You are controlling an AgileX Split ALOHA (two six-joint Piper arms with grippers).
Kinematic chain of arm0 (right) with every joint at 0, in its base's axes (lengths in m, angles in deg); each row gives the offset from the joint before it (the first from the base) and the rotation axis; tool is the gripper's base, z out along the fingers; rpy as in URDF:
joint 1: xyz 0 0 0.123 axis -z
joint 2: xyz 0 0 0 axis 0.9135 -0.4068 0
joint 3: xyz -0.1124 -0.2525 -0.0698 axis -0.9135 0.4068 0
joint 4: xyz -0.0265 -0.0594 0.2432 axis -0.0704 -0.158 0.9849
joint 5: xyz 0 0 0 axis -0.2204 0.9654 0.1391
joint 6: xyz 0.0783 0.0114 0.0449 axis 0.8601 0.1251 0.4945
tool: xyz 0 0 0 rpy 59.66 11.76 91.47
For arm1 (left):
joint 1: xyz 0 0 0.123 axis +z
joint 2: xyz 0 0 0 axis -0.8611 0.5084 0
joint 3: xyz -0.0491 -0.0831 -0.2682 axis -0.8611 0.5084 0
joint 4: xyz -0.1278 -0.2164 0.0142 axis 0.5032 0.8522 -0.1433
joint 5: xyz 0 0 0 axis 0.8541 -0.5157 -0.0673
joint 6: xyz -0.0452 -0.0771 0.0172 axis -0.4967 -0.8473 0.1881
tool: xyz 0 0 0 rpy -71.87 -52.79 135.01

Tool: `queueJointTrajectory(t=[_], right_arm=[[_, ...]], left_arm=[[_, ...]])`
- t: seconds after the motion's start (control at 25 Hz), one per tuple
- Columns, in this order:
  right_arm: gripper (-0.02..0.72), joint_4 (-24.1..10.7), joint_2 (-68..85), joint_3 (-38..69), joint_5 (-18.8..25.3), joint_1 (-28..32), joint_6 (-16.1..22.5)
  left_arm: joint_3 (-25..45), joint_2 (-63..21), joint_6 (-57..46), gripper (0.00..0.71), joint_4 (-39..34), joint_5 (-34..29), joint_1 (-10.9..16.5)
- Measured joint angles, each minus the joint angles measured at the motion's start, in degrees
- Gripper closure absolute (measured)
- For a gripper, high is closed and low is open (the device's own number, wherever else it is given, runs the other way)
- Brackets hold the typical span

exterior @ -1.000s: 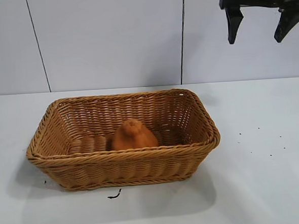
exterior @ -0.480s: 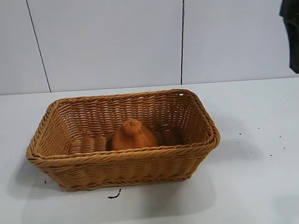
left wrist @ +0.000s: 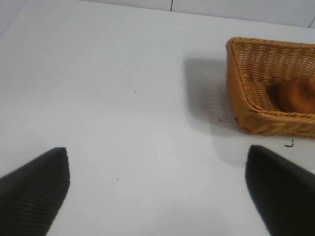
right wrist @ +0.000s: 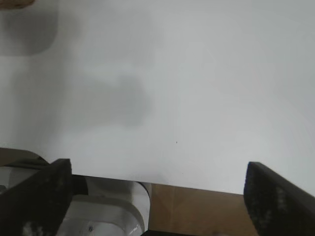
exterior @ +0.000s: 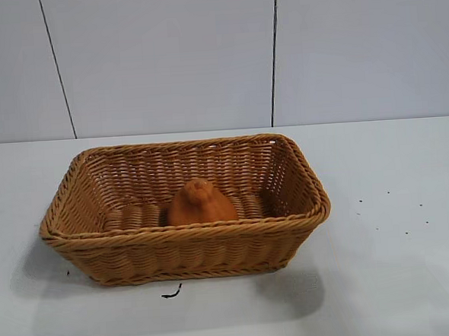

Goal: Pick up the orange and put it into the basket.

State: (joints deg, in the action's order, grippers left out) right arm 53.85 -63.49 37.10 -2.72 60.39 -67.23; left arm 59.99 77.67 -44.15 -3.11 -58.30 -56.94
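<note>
The orange (exterior: 201, 204) sits upright inside the basket (exterior: 184, 230), mid-table. Left gripper (left wrist: 157, 189), jaws spread, faces bare table with the basket ahead to one side. Right gripper (right wrist: 157, 196), jaws spread and empty, hangs over the table's near edge.

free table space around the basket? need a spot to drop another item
Bare white table lies right of the basket and in front of it, marked only by small dark specks. The strip left of it is narrower. Inside, the orange takes the middle of the floor, leaving gaps at both ends.
</note>
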Motion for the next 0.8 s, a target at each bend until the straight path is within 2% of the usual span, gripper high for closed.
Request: queueJointTrajectory(t=[0.16, 0.36, 0.6, 0.8], right_arm=[[0.055, 0.2, 13.7, 6.6, -3.0, 0.0, -1.1], [0.055, 0.2, 25.4, 7.6, -4.5, 0.0, -1.3], [0.055, 0.5, 30.7, 7.8, -4.8, 0.0, -1.5], [0.055, 0.7, 34.3, 7.8, -4.9, 4.1, -1.5]], left_arm=[[0.0, 0.0, 0.0, 0.014, 0.0, 0.0, 0.0], [0.0, 0.0, 0.0, 0.014, 0.0, 0.0, 0.0], [0.0, 0.0, 0.0, 0.014, 0.0, 0.0, 0.0], [0.0, 0.0, 0.0, 0.014, 0.0, 0.0, 0.0]])
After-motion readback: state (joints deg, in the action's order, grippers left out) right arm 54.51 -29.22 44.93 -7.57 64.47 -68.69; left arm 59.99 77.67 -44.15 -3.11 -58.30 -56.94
